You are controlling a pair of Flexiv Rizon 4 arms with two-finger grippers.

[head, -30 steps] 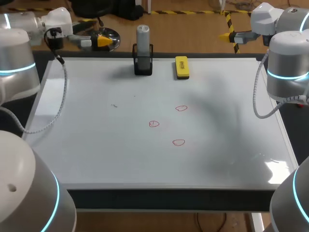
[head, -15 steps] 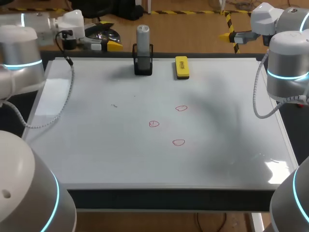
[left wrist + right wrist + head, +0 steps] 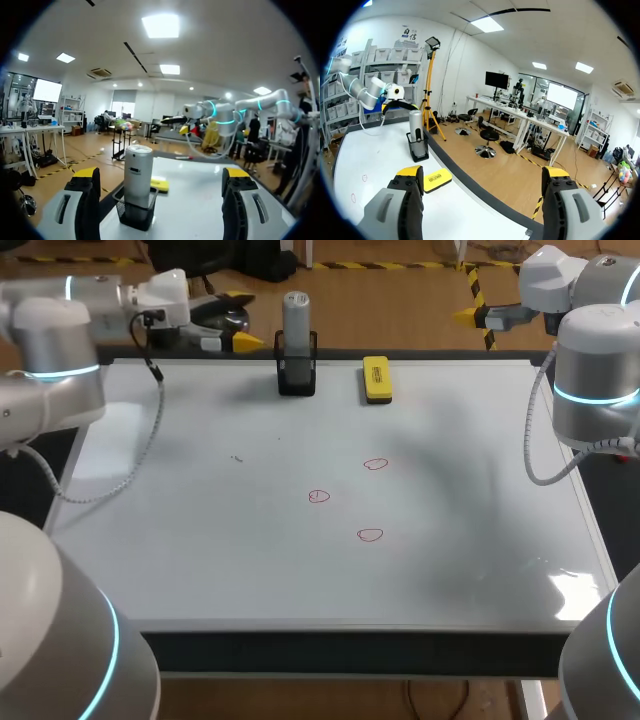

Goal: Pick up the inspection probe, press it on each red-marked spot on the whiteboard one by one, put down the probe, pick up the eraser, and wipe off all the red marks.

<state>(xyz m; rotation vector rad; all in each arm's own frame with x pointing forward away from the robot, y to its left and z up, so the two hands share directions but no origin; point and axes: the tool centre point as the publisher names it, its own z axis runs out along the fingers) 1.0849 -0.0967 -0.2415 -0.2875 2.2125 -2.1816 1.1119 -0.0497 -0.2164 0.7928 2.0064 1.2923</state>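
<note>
Left pincer (image 3: 243, 340) wide, near probe (image 3: 296, 315) in holder (image 3: 297, 375); off-centre closure could tip both; right pincer (image 3: 482, 175) likewise wide.

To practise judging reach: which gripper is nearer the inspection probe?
Left. The left gripper is just beside the inspection probe, fingers open towards it; the right gripper is farther off, past the yellow eraser.

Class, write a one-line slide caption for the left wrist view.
Open left gripper faces the grey probe standing in its black holder.
</note>
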